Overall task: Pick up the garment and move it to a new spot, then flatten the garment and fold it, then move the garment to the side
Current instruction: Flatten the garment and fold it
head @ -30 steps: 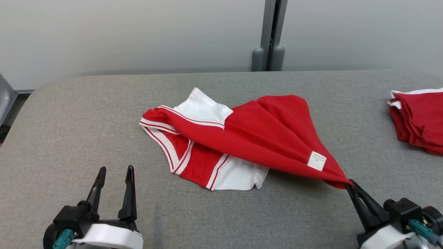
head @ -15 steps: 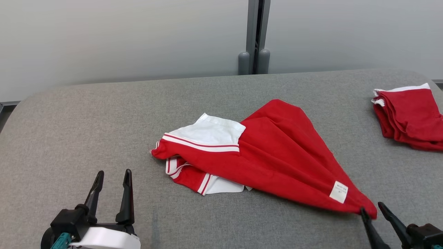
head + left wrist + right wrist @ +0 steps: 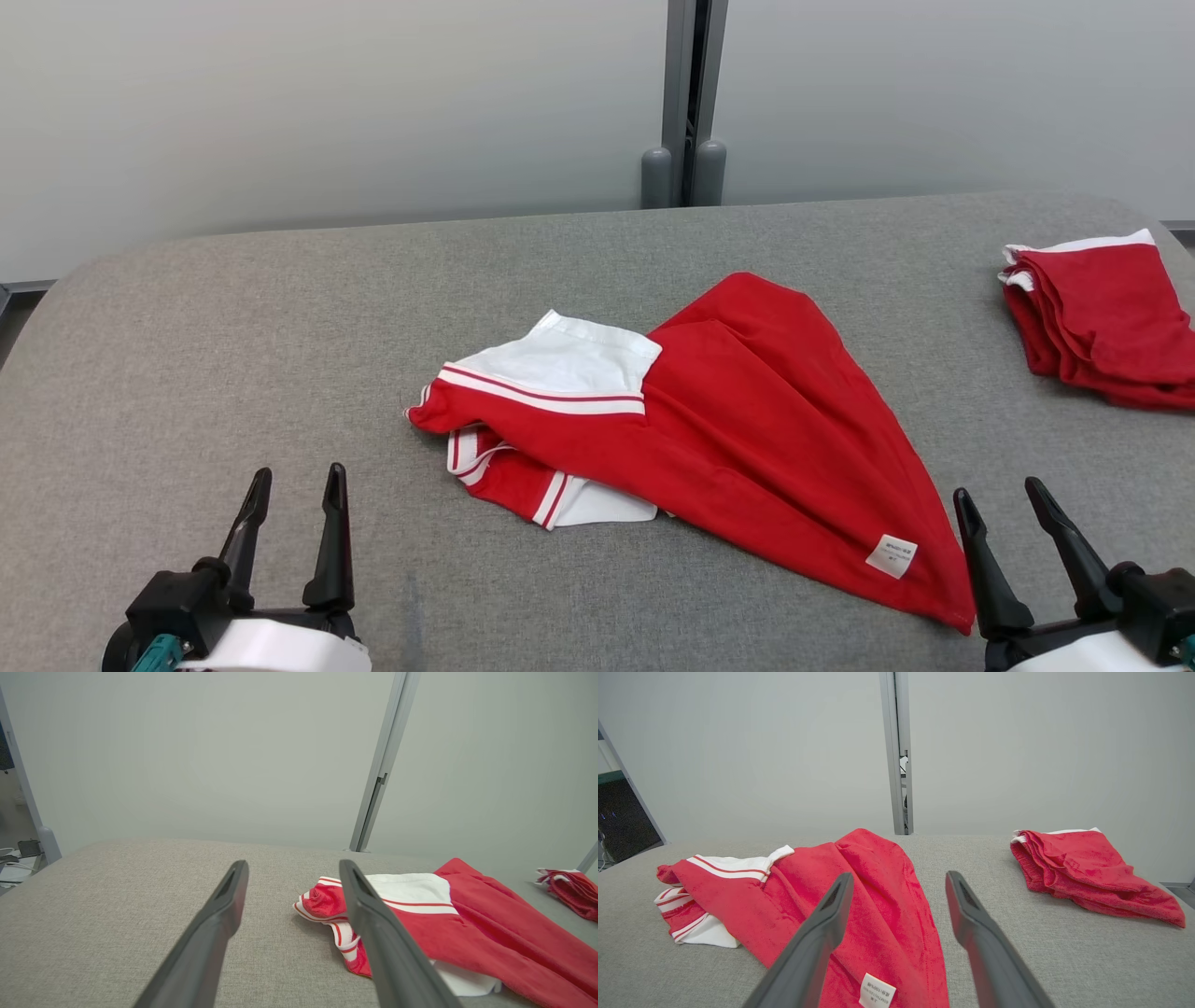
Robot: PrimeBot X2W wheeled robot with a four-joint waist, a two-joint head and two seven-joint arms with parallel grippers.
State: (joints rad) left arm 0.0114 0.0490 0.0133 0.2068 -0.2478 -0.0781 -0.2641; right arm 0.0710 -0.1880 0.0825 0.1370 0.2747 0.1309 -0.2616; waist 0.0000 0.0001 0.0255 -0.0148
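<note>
Garment: the red-and-white shirt [image 3: 747,429] lies crumpled near the middle of the grey padded table [image 3: 233,327], with its pointed hem corner toward the right gripper. A white care label [image 3: 890,556] faces up near that corner.
Right gripper [image 3: 999,490]: fingers spread and empty, just beside the hem corner.
Left gripper [image 3: 297,474]: fingers spread and empty, well apart from the shirt's striped sleeve.
Far right: folded red garments [image 3: 1102,308] sit stacked by the table's edge.
</note>
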